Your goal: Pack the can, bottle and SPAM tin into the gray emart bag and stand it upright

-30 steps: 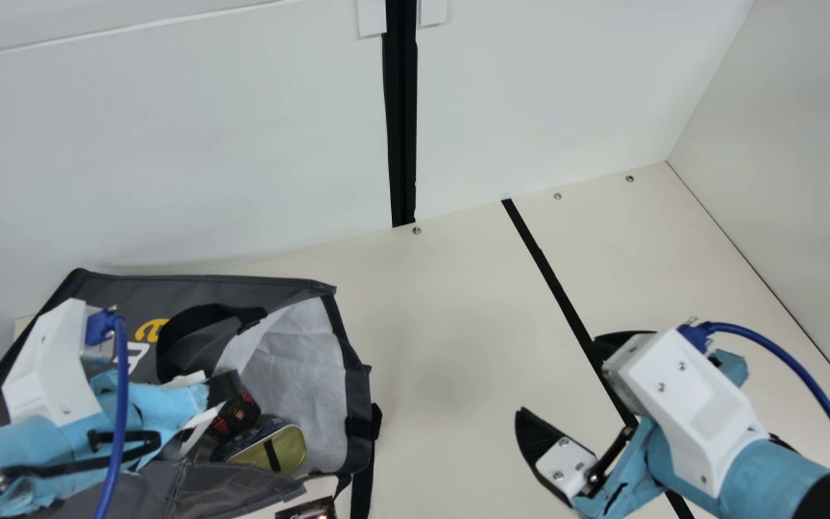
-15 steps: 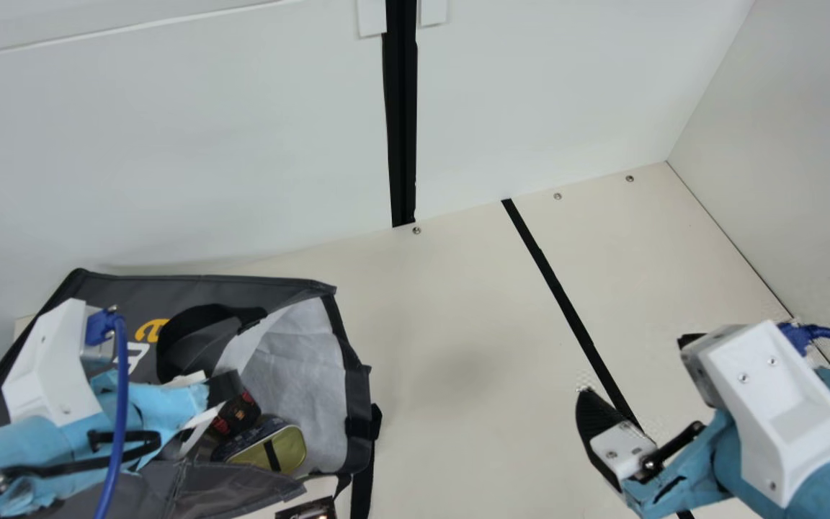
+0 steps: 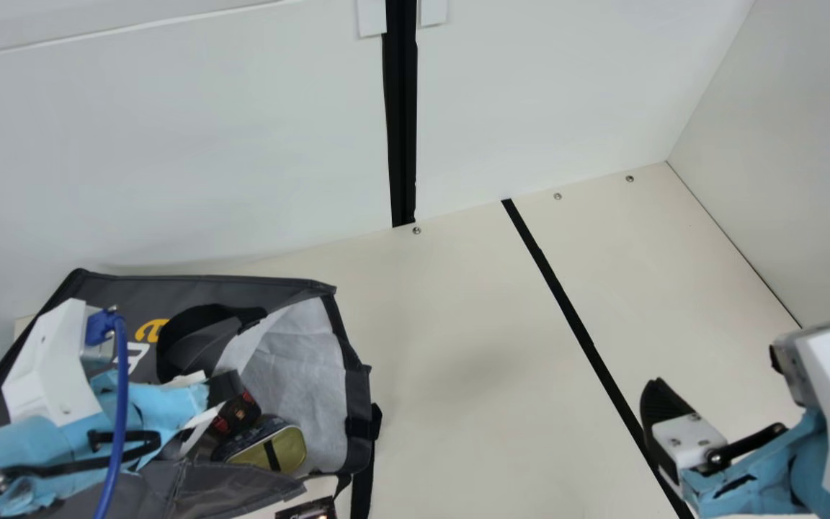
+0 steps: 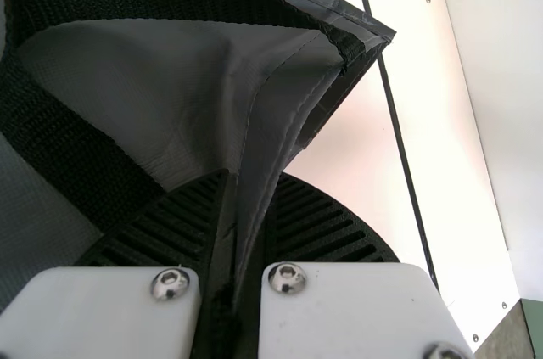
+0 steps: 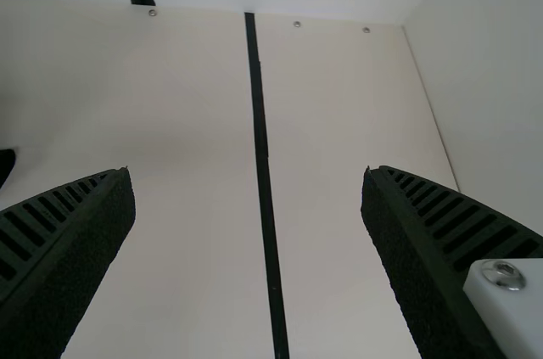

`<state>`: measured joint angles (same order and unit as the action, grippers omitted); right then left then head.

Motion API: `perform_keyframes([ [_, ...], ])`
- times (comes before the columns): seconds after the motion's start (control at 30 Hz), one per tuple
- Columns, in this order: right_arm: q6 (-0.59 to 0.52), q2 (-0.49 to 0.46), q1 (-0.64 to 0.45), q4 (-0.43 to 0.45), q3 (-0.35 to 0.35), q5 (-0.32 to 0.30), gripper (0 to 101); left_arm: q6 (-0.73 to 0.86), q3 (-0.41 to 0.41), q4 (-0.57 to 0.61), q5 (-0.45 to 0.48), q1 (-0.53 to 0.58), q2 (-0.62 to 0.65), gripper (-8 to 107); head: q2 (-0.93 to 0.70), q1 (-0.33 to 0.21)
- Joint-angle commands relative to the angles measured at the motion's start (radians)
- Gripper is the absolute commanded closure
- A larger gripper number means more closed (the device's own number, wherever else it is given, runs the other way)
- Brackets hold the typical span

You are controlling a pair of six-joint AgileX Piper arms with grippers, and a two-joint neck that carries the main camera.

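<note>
The gray bag (image 3: pixel 199 288) lies on its side at the main view's left, its mouth facing right. Inside the mouth rest the tin (image 3: pixel 269 448), showing a gold end, and a dark, red-printed item (image 3: pixel 237 414); can or bottle, I cannot tell. My left gripper (image 3: pixel 222 389) is at the bag's mouth; in the left wrist view the left gripper (image 4: pixel 254 182) is shut on a fold of the bag (image 4: pixel 284 113). Far right of the bag, my right gripper (image 3: pixel 715 367) holds nothing; the right gripper (image 5: pixel 248 174) stands wide open in its wrist view.
A dark printed object (image 3: pixel 307 509) sits at the main view's bottom edge, just outside the bag, near a hanging black strap (image 3: pixel 363 468). A black line (image 3: pixel 573 317) crosses the cream table (image 3: pixel 458 346). White walls (image 3: pixel 170 144) stand behind and at the right.
My right arm has moved right, away from the bag, its gripper staying open. The left arm, the bag and the items inside have kept still.
</note>
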<state>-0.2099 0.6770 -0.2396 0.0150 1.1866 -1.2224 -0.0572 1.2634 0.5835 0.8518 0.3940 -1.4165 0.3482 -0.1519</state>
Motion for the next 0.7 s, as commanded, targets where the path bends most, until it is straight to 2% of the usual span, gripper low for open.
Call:
perform_keyframes([
  [0.0, 0.037, 0.002, 0.006, 0.043, 0.001, 0.002, 6, 0.0, 0.0, 0.0, 0.0, 0.0, 0.0, 107, 0.001, -0.023],
  [0.2, 0.088, 0.004, -0.005, 0.094, 0.005, 0.002, 6, 0.0, 0.0, 0.0, 0.0, 0.0, 0.0, 107, 0.001, -0.023],
  [0.67, 0.103, 0.002, -0.125, 0.085, 0.028, 0.002, 6, 0.0, 0.0, 0.0, 0.0, 0.0, 0.0, 107, 0.001, -0.023],
])
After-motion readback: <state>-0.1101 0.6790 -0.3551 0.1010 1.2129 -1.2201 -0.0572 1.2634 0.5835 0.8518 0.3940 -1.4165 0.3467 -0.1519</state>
